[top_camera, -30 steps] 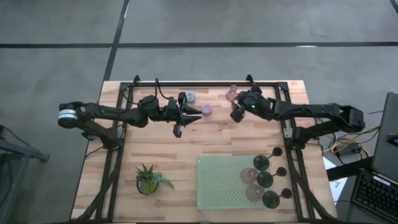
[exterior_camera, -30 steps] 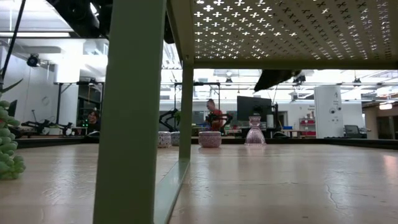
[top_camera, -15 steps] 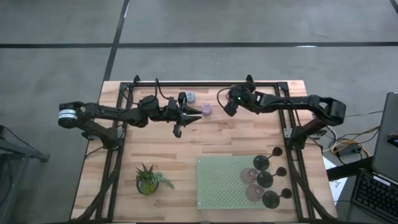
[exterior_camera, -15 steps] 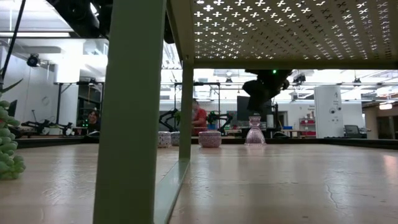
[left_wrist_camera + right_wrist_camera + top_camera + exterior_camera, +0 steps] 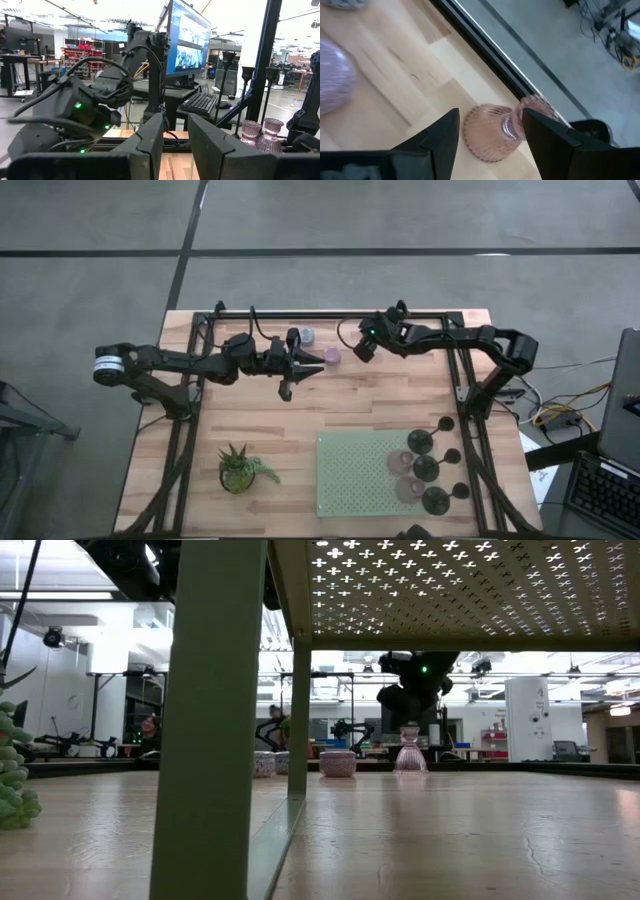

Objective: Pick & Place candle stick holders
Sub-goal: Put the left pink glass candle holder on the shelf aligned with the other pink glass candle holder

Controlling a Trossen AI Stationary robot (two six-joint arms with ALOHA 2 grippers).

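Note:
A pink bell-shaped holder (image 5: 490,134) stands upright on its wide base on the table near the far edge; it also shows in the low view (image 5: 409,756). My right gripper (image 5: 490,113) is open above it, with one finger on either side, and it also shows in the high view (image 5: 361,348), where it hides the holder. A short lilac holder (image 5: 332,356) and a pale-blue one (image 5: 307,335) stand to its left. My left gripper (image 5: 300,368) hovers by them, empty, with a narrow gap between its fingers (image 5: 150,137).
A green perforated stand (image 5: 350,475) is at the near right. Several black and pink holders (image 5: 425,470) are grouped at its right end. A small potted plant (image 5: 238,468) stands near the front left. The black frame rail (image 5: 485,47) runs along the far edge.
My right gripper has gone toward the table's left and far edge and come down over the pink bell-shaped holder. The holder has stayed where it was.

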